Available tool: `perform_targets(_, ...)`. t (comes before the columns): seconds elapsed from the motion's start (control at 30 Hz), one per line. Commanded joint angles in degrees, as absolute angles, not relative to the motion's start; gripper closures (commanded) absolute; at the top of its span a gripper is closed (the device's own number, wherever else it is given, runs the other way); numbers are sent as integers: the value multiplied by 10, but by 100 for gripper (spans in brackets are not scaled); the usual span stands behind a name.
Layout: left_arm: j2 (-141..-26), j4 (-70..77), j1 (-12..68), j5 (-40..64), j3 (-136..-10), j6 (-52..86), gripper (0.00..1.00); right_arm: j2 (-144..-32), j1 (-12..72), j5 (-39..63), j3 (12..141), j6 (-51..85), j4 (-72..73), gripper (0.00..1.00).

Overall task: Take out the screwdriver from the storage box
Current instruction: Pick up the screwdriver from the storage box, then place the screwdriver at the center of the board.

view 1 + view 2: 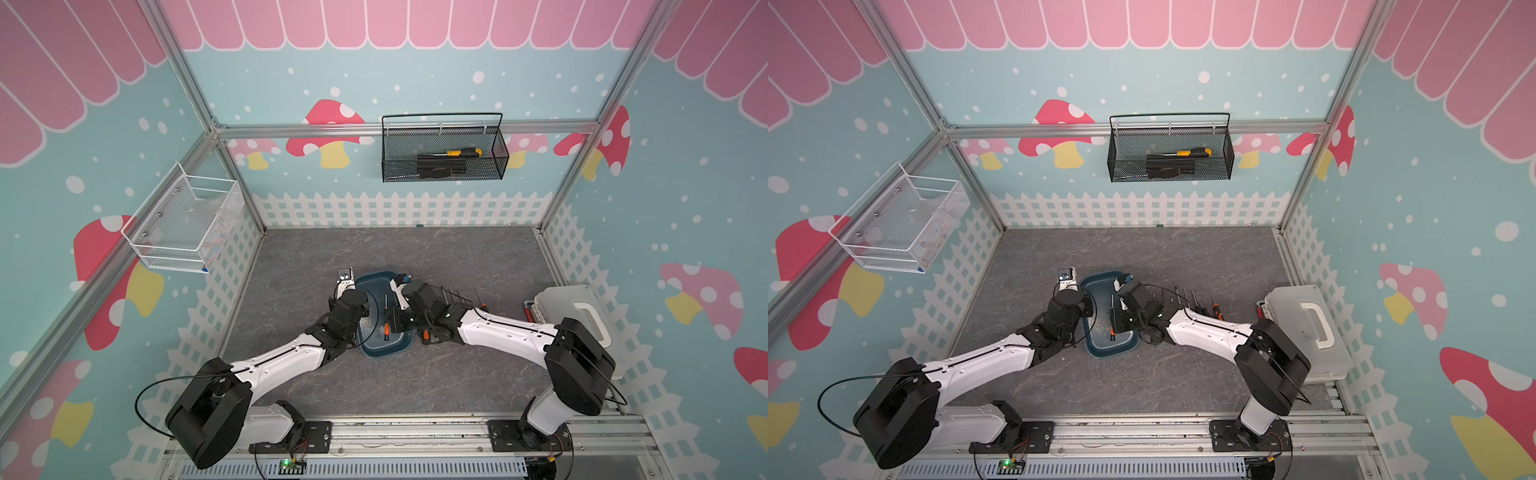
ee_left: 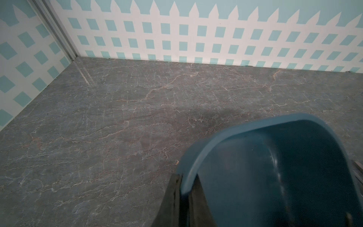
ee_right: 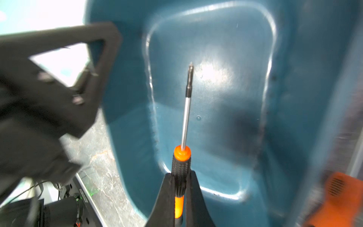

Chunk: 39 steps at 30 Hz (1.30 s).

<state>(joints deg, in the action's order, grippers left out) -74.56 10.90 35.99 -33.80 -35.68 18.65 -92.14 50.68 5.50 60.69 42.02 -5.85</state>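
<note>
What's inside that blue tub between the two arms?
One screwdriver with an orange-and-black handle, pinched at the handle by the right arm's jaws. The rest of the tub floor looks bare; the patch beneath those jaws is covered.

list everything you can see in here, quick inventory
storage box: one, teal-blue, table centre
screwdriver: one, orange and black, in the storage box
loose screwdrivers: several, count unclear, dark shafts, on the table beside the case
case: one, white, table's right side
mesh basket: one, black, back wall
yellow screwdriver: one, yellow and black, in the mesh basket
wire basket: one, white, left wall
table: one, grey marble
left claw: one, black, shut on the storage box rim
right claw: one, black, shut on the screwdriver
</note>
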Motion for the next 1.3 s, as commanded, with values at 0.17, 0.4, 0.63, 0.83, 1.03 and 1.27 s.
perform_targets(0.17,-748,92,355,-332,-368,177,100,-833,490,35,629,315,-186,100)
perform_targets(0.4,-744,91,355,-334,-366,172,100,-746,425,43,634,233,-269,100)
perform_targets(0.63,-747,93,354,-329,-363,179,100,-708,346,46,651,166,-358,100)
perform_targets(0.83,-742,91,355,-329,-363,177,100,-701,281,45,662,123,-406,100)
perform_targets(1.03,-743,96,355,-328,-359,177,100,-726,211,20,685,76,-462,100)
perform_targets(1.27,-742,103,355,-324,-355,176,100,-759,139,2,669,49,-471,100)
